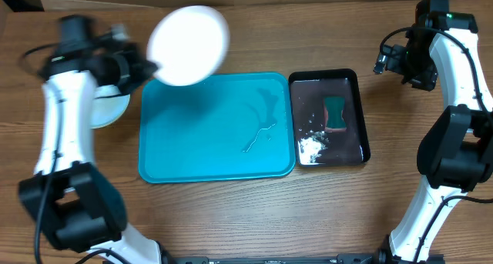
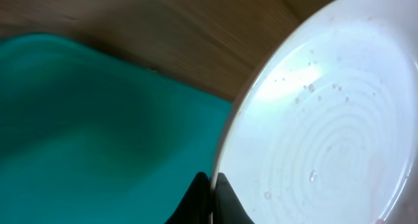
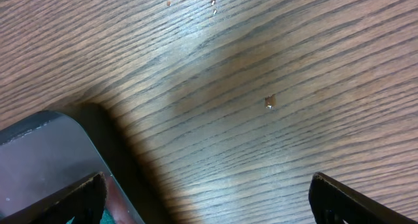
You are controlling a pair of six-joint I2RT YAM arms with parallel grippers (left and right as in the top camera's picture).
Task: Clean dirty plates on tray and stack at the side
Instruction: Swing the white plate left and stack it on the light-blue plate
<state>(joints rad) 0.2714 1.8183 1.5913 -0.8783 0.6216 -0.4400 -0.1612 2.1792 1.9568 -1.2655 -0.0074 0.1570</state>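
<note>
My left gripper (image 1: 146,66) is shut on the rim of the white plate (image 1: 189,45) and holds it in the air over the back left corner of the turquoise tray (image 1: 216,168). In the left wrist view the fingers (image 2: 211,191) pinch the plate's edge (image 2: 326,132), which carries water drops. The tray holds no plates, only a streak of water (image 1: 262,129). A pale yellow-green-rimmed plate (image 1: 108,110) lies on the table left of the tray, partly hidden under my left arm. The light-blue-rimmed plate is not visible. My right gripper (image 3: 209,198) is open and empty over bare table, at the back right (image 1: 397,60).
A glossy black tray (image 1: 362,118) sits right of the turquoise tray, holding a green sponge (image 1: 336,114) and glinting water (image 1: 310,147). Its corner shows in the right wrist view (image 3: 39,152). Small water drops lie on the wood.
</note>
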